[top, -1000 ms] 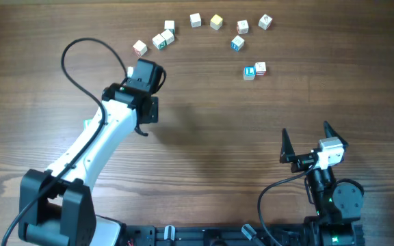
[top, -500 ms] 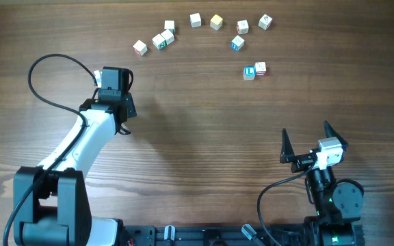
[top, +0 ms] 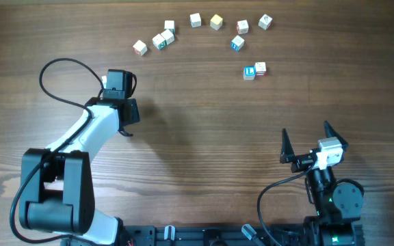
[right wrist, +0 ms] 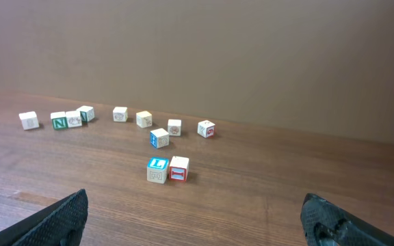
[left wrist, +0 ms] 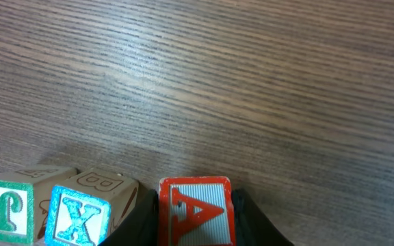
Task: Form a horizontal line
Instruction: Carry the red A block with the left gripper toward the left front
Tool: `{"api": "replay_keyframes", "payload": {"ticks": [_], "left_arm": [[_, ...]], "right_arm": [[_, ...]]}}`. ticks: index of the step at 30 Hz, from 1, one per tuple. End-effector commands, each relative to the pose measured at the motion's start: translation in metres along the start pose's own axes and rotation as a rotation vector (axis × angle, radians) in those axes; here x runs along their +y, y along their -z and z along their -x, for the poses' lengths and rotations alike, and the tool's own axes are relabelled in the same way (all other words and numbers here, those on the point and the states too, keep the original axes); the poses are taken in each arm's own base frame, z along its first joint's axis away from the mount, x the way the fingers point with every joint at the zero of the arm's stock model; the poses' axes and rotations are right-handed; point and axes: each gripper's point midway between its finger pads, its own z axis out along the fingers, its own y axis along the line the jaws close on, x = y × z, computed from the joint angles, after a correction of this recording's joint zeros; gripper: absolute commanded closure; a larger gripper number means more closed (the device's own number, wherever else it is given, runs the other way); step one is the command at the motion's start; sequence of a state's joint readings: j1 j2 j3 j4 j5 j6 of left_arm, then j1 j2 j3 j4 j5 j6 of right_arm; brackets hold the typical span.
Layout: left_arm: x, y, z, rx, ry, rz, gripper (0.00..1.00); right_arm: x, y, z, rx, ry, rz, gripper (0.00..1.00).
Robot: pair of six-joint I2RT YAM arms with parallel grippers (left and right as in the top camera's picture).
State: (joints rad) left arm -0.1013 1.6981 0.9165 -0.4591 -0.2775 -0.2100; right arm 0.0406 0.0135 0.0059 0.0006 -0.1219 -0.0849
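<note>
One horizontal line (left wrist: pixel 81 217), tip within left end effector (left wrist: pixel 195 208)

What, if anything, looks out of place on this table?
Nothing damaged or spilled. Loose cubes lie in a ragged arc far across the table; the blue L cube and its red neighbour sit apart. The left gripper clasps a red A cube.

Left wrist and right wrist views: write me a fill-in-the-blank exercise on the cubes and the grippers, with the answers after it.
1. The gripped cube in the left gripper shows a red letter ____.
2. The blue-lettered cube left of it in that view reads ____.
3. The neighbour cube right beside the blue L cube shows a ____ face.
4. The right gripper, holding nothing, is not shut but ____.
Missing words: A; X; red; open.
</note>
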Motion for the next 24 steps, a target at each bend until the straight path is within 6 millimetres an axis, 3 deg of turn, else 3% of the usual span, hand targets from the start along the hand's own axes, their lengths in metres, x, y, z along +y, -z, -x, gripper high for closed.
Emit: {"api": "replay_keyframes", "payload": {"ticks": [1, 3, 14, 18, 24], "left_arm": [[0.006, -0.010, -0.017, 0.062, -0.037, 0.023, 0.65], [0.006, -0.010, -0.017, 0.062, -0.037, 0.023, 0.58], [0.004, -0.010, -0.011, 0.037, -0.030, 0.016, 0.50], [0.002, -0.010, -0.002, 0.001, -0.020, 0.007, 0.46], [-0.004, -0.009, 0.020, -0.087, 0.006, -0.017, 0.32]], "right_arm": [[0.000, 0.000, 0.002, -0.010, 0.018, -0.004, 0.00], [0.000, 0.000, 0.002, -0.011, 0.018, -0.004, 0.00], [0.000, 0.000, 0.002, -0.011, 0.018, -0.004, 0.00], [0.000, 0.000, 0.002, -0.011, 0.017, -0.004, 0.00], [0.000, 0.000, 0.002, -0.011, 0.018, -0.004, 0.00]]}}
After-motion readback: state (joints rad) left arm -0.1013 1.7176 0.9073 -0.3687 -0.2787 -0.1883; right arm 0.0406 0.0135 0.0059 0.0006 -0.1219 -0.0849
